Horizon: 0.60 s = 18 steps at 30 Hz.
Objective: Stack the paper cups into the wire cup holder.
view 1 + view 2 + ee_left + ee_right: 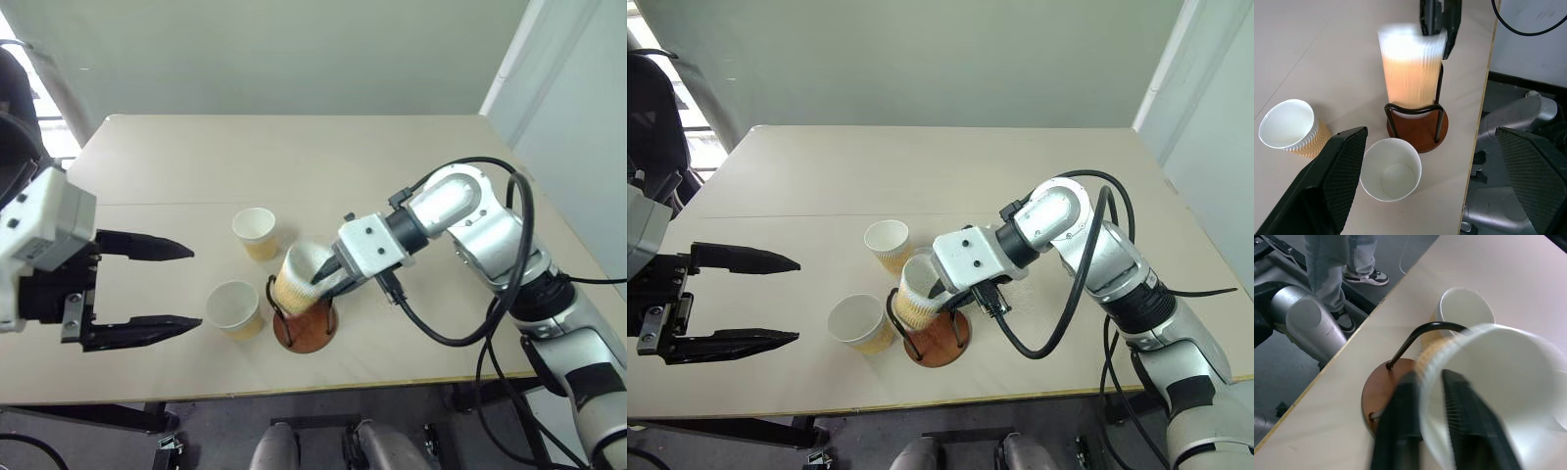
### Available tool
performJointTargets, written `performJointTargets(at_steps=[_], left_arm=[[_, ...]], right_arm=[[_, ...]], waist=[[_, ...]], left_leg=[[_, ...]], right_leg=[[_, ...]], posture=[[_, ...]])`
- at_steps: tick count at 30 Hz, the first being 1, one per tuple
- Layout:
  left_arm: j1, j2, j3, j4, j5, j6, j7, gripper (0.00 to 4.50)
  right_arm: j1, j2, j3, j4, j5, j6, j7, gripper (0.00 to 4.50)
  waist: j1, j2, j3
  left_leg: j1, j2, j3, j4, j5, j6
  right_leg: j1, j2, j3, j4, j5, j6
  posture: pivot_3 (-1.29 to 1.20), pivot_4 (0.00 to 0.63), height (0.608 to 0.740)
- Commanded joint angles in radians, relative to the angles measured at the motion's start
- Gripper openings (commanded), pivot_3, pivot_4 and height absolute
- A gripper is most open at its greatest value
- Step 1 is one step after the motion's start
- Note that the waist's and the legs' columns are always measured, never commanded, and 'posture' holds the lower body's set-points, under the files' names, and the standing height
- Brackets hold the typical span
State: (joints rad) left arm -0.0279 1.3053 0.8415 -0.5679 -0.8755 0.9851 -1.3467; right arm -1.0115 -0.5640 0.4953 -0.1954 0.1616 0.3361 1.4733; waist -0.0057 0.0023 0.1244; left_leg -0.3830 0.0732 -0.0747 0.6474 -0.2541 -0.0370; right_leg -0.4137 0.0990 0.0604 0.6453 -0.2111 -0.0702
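- Right gripper [1427, 431]: fingers straddle the rim of a paper cup [304, 277], one inside, one outside; whether they're gripping or letting go can't be told.
- Cup sits tilted within the wire cup holder [306, 328], long axis off vertical, directly below the fingers.
- Left gripper [147, 284]: fingers wide apart, empty; two loose cups [235, 309] [257, 233] just ahead of it, white inside, tan ribbed outside.

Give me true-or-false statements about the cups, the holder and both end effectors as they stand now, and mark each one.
1. Two paper cups stand upright on the table. True.
2. The left end effector holds a cup. False: it is open and empty.
3. The right end effector has one finger inside the tilted cup. True.
4. The wire cup holder lies tipped over. False: it stands on its base.
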Motion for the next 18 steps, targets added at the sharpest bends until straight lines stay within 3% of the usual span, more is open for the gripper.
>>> performJointTargets(at_steps=[1, 8, 12, 18], left_arm=[[-0.008, 0.000, 0.021, 0.002, -0.003, -0.015, 0.000, 4.50], [-0.013, 0.012, -0.029, 0.025, 0.019, -0.060, -0.009, 4.50], [0.081, 0.054, -0.112, 0.044, 0.177, -0.173, -0.072, 4.50], [0.136, 0.079, -0.258, 0.106, 0.334, -0.360, -0.117, 4.50]], right_arm=[[-0.026, 0.002, -0.011, 0.001, -0.010, -0.007, -0.001, 1.92], [-0.051, -0.031, -0.071, 0.047, -0.021, -0.005, -0.027, 4.41], [-0.073, -0.113, -0.203, 0.113, 0.045, 0.024, -0.023, 4.46], [-0.014, -0.353, -0.518, 0.139, 0.445, 0.216, 0.134, 4.46]], waist=[[0.000, 0.000, 0.000], [0.000, 0.000, 0.000], [0.003, 0.000, 0.000], [0.011, -0.002, 0.000]], left_leg=[[0.000, 0.000, 0.000, 0.000, 0.000, 0.000], [0.000, 0.000, 0.000, 0.000, 0.000, 0.000], [-0.001, 0.000, 0.000, 0.001, 0.000, 0.000], [-0.004, -0.001, 0.001, -0.001, -0.001, 0.000]], right_leg=[[0.000, 0.000, 0.000, 0.000, 0.000, 0.000], [0.000, 0.000, 0.000, 0.000, 0.000, 0.000], [0.000, 0.000, 0.000, -0.001, -0.001, -0.002], [-0.002, 0.000, 0.003, -0.002, -0.003, 0.000]], posture=[[0.00, 0.150, 0.740], [0.00, 0.150, 0.740], [0.00, 0.150, 0.740], [0.00, 0.150, 0.740]])
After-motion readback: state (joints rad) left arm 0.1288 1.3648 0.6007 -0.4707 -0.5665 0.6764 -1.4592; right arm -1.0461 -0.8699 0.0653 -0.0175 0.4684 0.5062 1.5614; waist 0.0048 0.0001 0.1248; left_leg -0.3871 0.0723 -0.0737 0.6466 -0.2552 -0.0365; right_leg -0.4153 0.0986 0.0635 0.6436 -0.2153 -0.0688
